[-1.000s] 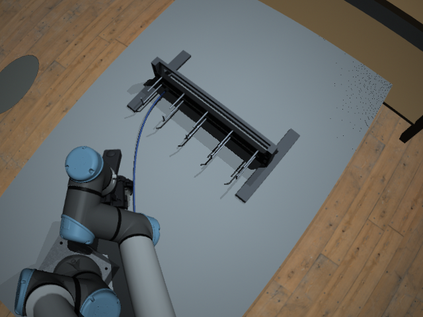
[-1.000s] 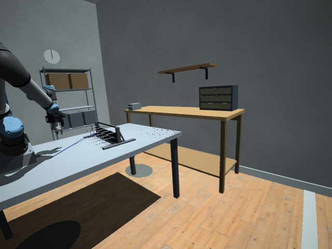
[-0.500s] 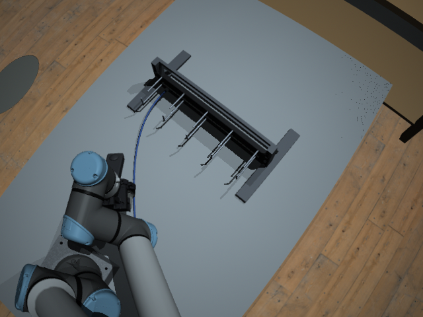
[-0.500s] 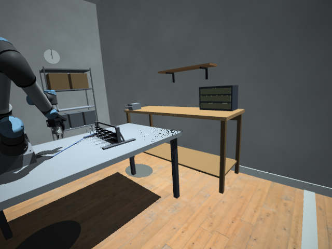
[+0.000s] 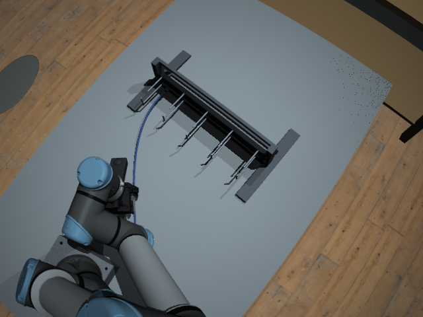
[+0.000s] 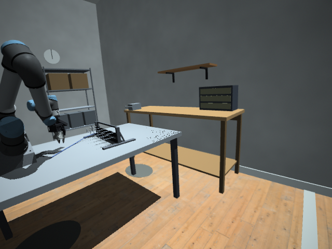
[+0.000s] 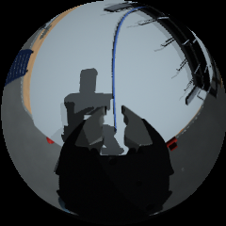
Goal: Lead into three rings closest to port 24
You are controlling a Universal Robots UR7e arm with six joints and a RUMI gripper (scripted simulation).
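The black rack (image 5: 213,114) stands upright on the grey table, with steel ring arms sticking out toward me. The three at the right end (image 5: 240,170) (image 5: 217,148) (image 5: 192,131) hold nothing. The blue lead (image 5: 137,136) is plugged in at the rack's left end. It curves over the table to its free end (image 5: 135,221) by the arm. My gripper (image 5: 133,201) hangs a little above the lead with its fingers narrowly apart and nothing between them. In the wrist view the lead (image 7: 114,66) runs on the table straight up from the gap between the fingertips. The gripper also shows in the side view (image 6: 59,137).
The rack's two flat feet (image 5: 266,165) (image 5: 158,80) rest on the table. The arm's base (image 5: 78,262) sits at the near left corner. A wooden workbench (image 6: 184,112) stands beyond the table's far edge.
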